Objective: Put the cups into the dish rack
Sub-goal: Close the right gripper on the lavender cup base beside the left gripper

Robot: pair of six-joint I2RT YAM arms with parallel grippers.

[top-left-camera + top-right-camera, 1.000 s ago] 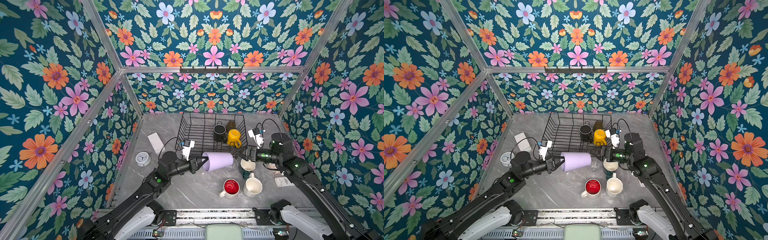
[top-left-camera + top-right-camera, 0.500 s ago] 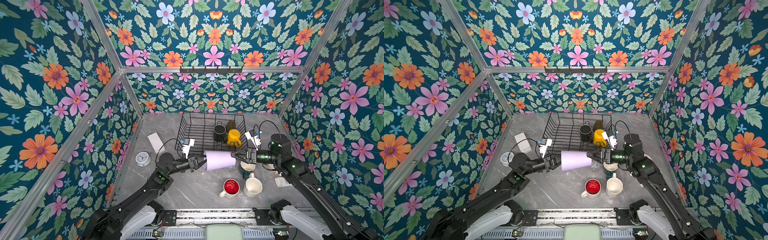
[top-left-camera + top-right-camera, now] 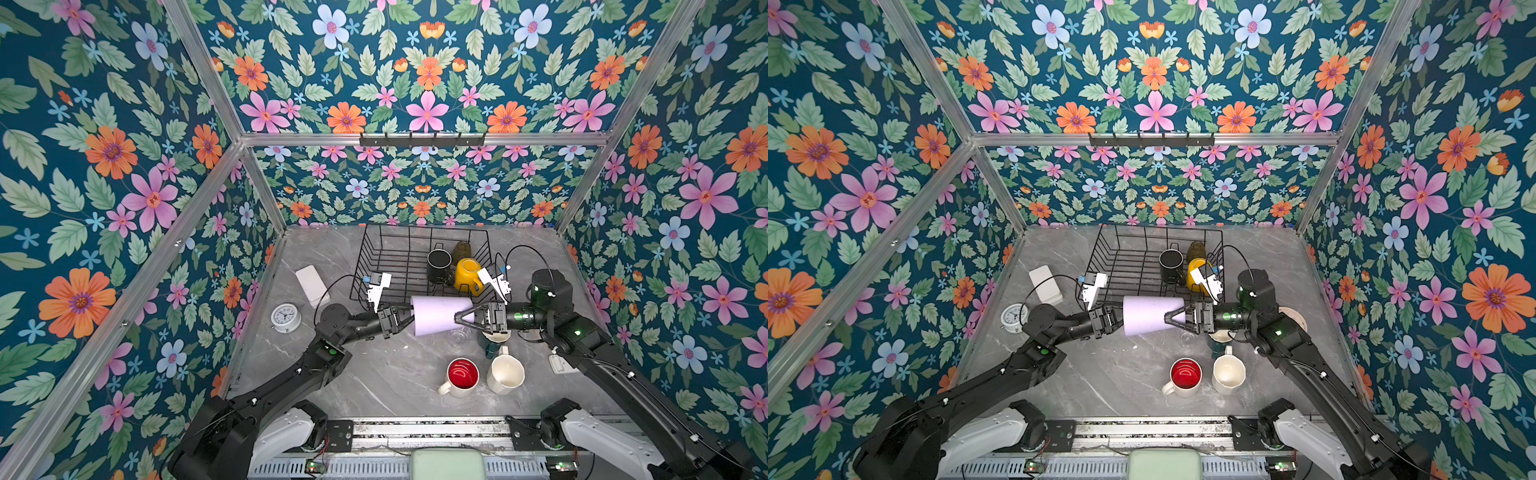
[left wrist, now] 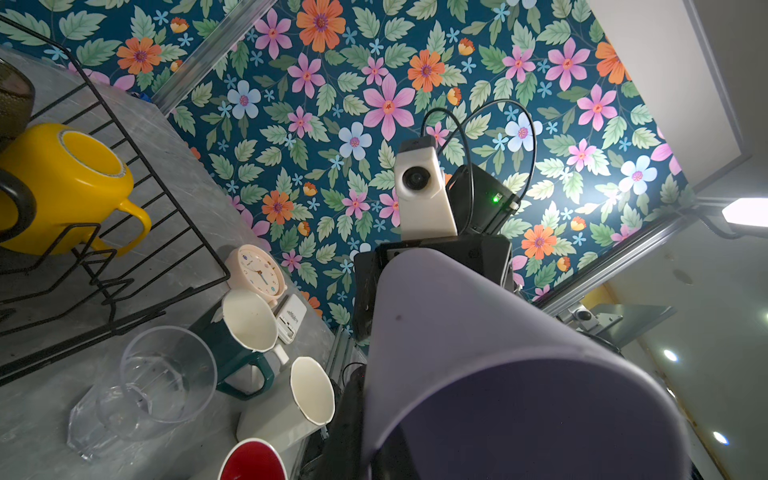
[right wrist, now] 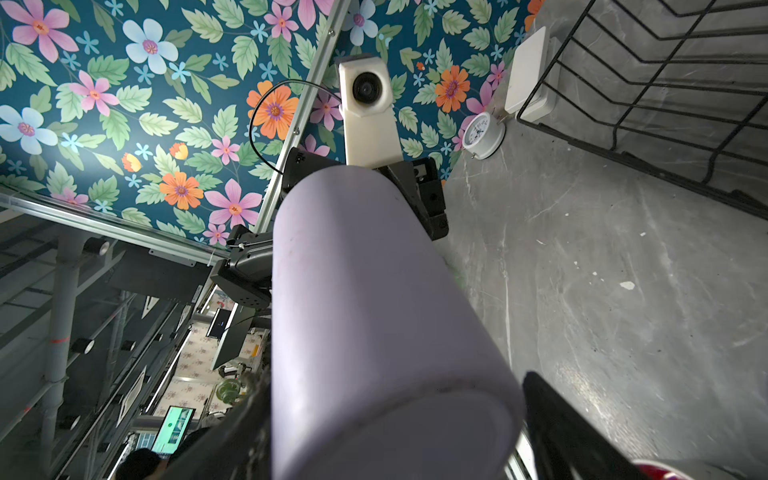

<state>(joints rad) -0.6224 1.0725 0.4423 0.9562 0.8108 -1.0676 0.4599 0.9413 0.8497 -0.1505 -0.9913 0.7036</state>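
The lilac tumbler (image 3: 436,318) (image 3: 1148,316) hangs on its side above the table, in front of the dish rack (image 3: 424,227). My left gripper (image 3: 405,320) is shut on its rim, one finger inside the mouth (image 4: 478,353). From the other end, my right gripper (image 3: 461,320) stands open astride its base (image 5: 365,311), with a slit of light beside one finger. In the rack stand the black mug (image 3: 439,264), yellow mug (image 3: 467,272) and amber tumbler (image 3: 461,249). On the table are the clear glass (image 3: 457,336), dark green mug (image 3: 494,340), red-inside mug (image 3: 461,374) and cream mug (image 3: 505,374).
A white alarm clock (image 3: 285,318) and a flat white box (image 3: 312,284) lie left of the rack. A pale clock (image 4: 257,270) and a small white device (image 3: 561,365) sit by the right wall. Flowered walls enclose three sides of the table.
My right gripper has moved left, and its open fingers now reach around the tumbler's base. The left gripper has kept its hold and levelled the tumbler slightly.
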